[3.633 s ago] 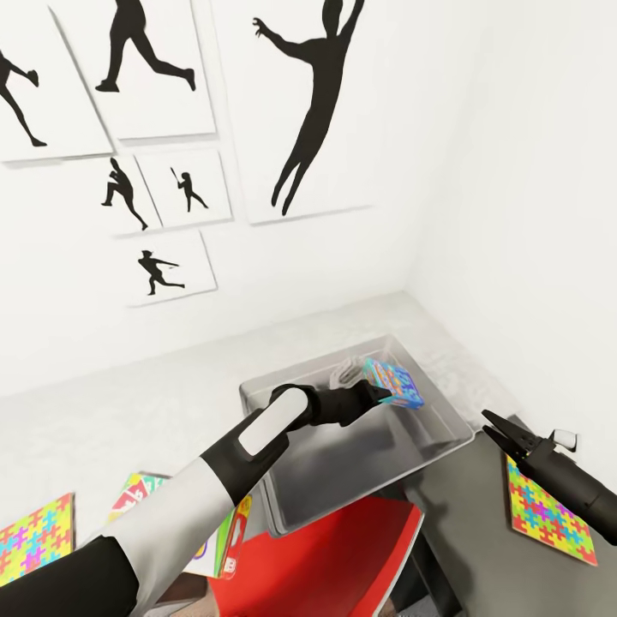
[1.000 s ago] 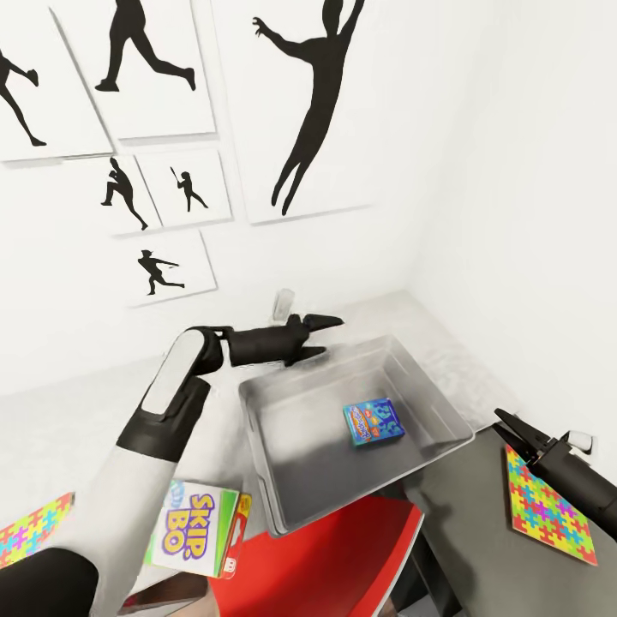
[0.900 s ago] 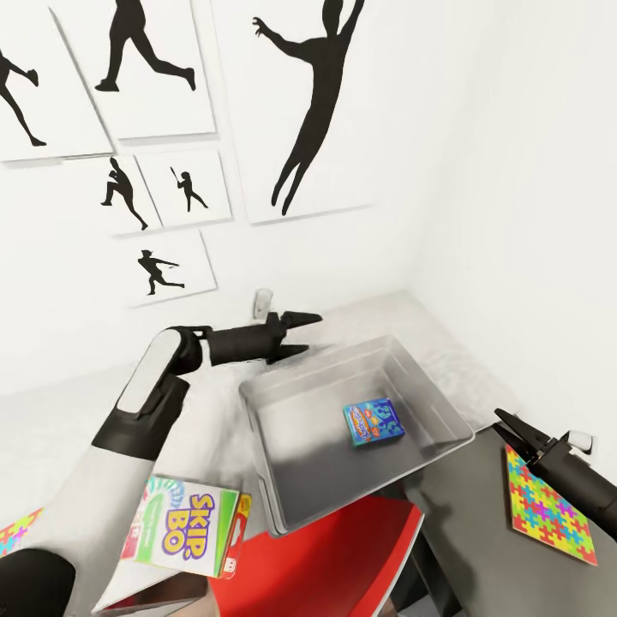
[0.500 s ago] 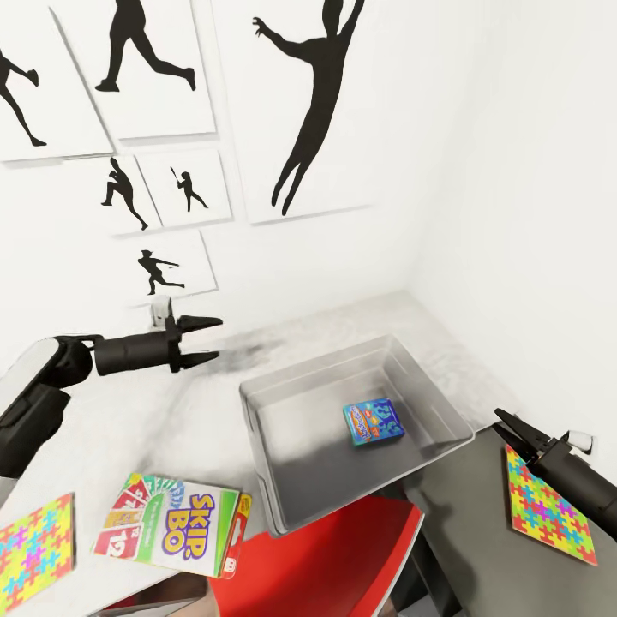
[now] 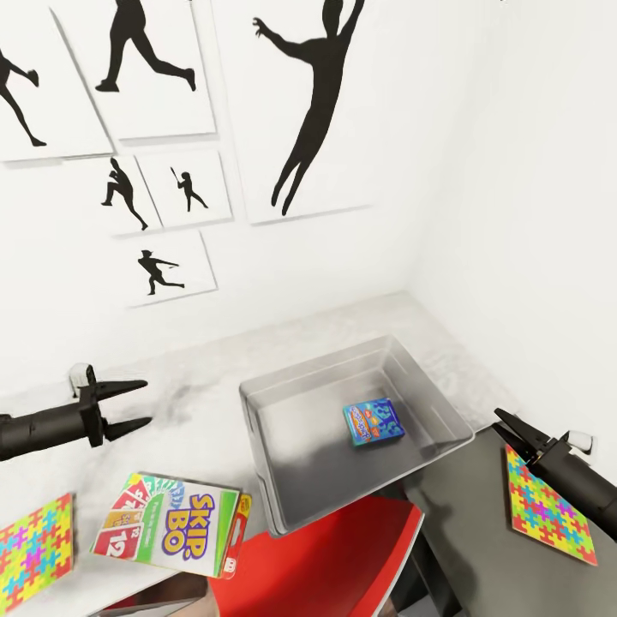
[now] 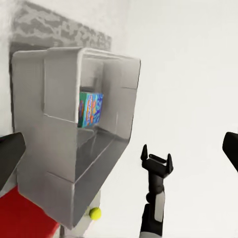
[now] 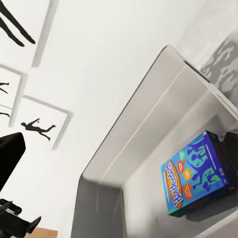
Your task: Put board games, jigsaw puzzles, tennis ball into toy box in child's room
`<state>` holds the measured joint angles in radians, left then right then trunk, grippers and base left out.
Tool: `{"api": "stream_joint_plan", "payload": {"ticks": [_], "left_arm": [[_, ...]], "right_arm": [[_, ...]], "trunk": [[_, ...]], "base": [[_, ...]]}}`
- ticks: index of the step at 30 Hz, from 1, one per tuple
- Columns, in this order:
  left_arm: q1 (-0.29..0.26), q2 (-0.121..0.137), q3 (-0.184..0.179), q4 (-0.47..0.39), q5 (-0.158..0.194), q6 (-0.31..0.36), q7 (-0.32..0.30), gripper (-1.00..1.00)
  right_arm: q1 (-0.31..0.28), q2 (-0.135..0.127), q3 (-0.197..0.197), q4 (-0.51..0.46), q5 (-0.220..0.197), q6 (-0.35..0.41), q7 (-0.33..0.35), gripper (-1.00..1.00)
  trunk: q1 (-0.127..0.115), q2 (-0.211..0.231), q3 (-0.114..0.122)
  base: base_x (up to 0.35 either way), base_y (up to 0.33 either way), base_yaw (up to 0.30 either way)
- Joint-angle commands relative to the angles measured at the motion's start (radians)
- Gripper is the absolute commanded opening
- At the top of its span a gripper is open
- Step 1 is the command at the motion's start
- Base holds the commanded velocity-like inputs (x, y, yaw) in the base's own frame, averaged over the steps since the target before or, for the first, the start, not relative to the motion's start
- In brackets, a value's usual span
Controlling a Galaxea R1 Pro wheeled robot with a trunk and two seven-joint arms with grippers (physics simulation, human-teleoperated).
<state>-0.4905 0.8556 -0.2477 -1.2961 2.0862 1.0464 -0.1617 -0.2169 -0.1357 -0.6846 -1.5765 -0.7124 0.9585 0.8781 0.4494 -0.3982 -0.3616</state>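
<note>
The light grey toy box [image 5: 259, 446] sits on the pale table [image 5: 197, 377], and the small blue board game [image 5: 374, 423] lies flat inside it. In front of the box's left side lies the Skip-Bo board game [image 5: 167, 524]. One jigsaw puzzle [image 5: 32, 542] is at the table's near left; another [image 5: 548, 510] lies on the dark cabinet at right. My left gripper [image 5: 148, 402] hovers open and empty over the table, left of the box. My right gripper [image 5: 499, 420] is open, right of the box. The left wrist view shows the tennis ball [image 6: 95, 213] past the box [image 6: 59, 148].
A red chair [image 5: 343, 557] stands in front of the box, between the table and the dark grey cabinet [image 5: 463, 548]. White walls close the corner behind and to the right; silhouette pictures [image 5: 171, 266] hang above the table.
My left gripper held the blue game over the box, let it go, and has drawn back leftward over the table, open. The game now lies in the box. My right arm stayed put.
</note>
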Motion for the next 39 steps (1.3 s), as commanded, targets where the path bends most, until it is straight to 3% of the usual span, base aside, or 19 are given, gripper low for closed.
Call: {"api": "stream_joint_plan", "payload": {"ticks": [1,3,12,23,29,39], "left_arm": [[0.006,0.000,-0.004,0.014,-0.014,0.001,-0.019,1.00],[0.023,-0.007,-0.005,0.072,-0.048,0.001,-0.054,1.00],[0.034,0.000,-0.003,0.215,-0.115,0.001,-0.213,1.00],[0.035,0.001,-0.004,0.225,-0.156,0.001,-0.319,1.00],[0.035,0.000,-0.004,0.225,-0.204,0.001,-0.346,1.00],[0.035,0.000,-0.004,0.225,-0.216,0.001,-0.387,1.00]], "right_arm": [[-0.001,0.000,-0.001,0.000,0.002,0.004,0.004,1.00],[-0.001,0.000,-0.002,0.000,0.002,0.003,0.006,1.00],[-0.001,0.010,0.000,0.000,0.002,0.000,0.007,1.00],[-0.001,0.012,0.000,0.000,0.009,0.000,0.008,1.00],[-0.001,0.012,-0.001,0.000,0.010,0.000,0.009,1.00],[-0.001,0.013,0.000,0.001,0.011,-0.001,0.010,1.00]], "trunk": [[0.001,-0.002,-0.001],[0.001,-0.002,0.002],[0.001,-0.002,0.015],[0.001,-0.002,0.033],[0.001,-0.002,0.042],[0.001,-0.002,0.058]], "base": [[0.000,0.000,0.000],[0.000,0.000,0.000],[-0.035,0.000,0.000],[-0.066,0.000,0.000],[-0.173,0.059,0.000],[-0.266,0.118,0.000]]}}
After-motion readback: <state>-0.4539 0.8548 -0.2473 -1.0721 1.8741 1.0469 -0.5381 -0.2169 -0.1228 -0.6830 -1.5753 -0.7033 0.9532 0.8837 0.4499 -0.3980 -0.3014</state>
